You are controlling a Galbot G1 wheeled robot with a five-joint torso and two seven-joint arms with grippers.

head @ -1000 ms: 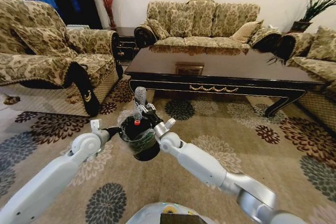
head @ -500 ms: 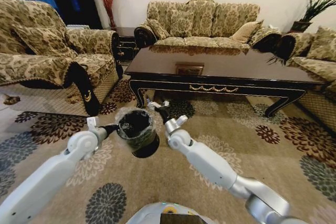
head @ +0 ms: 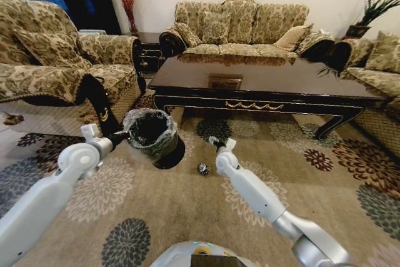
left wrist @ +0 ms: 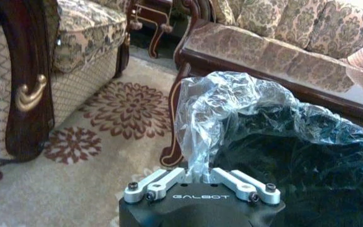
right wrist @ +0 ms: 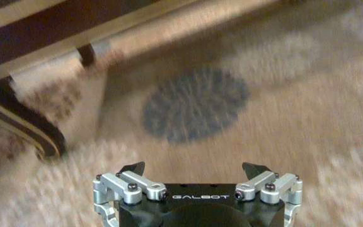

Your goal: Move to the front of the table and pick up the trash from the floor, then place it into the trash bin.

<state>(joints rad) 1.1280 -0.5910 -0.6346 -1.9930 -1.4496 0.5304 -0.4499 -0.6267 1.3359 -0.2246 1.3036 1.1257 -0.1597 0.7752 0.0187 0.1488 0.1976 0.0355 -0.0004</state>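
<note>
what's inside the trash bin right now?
The trash bin shows its crinkly clear liner folded over the rim, clamped by the left gripper. The interior looks dark; the bin's bottom and any contents are hidden.

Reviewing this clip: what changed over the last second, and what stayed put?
The right gripper, which held a clear red-capped bottle over the round black plastic-lined trash bin, no longer holds it; its jaws are open and it swung right, over the carpet. The left gripper, shut on the bin's rim, carried it left. A small dark shiny ball now lies exposed. The glossy dark brown table stayed.
</note>
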